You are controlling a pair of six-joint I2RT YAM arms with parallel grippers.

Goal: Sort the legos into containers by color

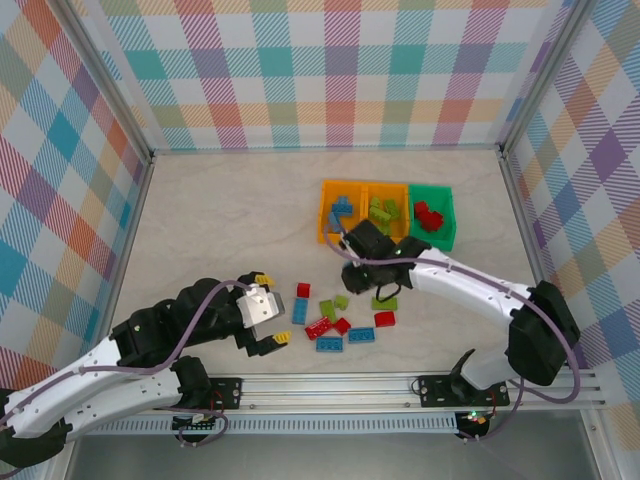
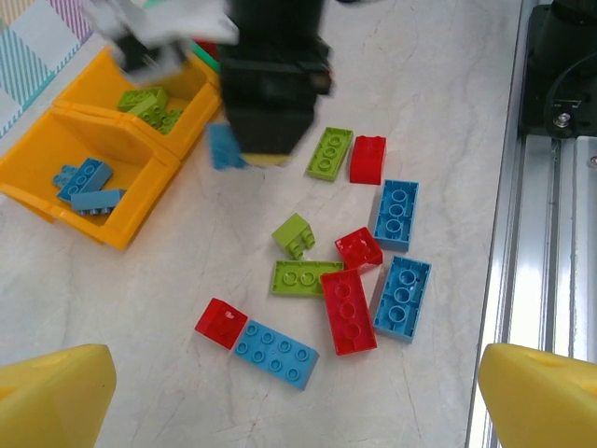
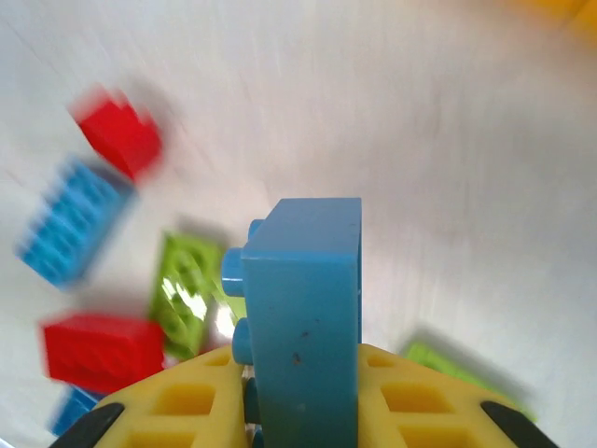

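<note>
Blue brick (image 3: 303,308) pinched in my right claw (image 3: 303,406); hold it level, release directly above the blue-filled orange bin (image 1: 323,222).

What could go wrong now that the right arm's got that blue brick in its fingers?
The blue brick stands tall above the fingers, pinched only at its lower end, so it might pivot or slip. The orange bin of blue bricks touches the bin of green ones, so a slightly off release could land wrong.
</note>
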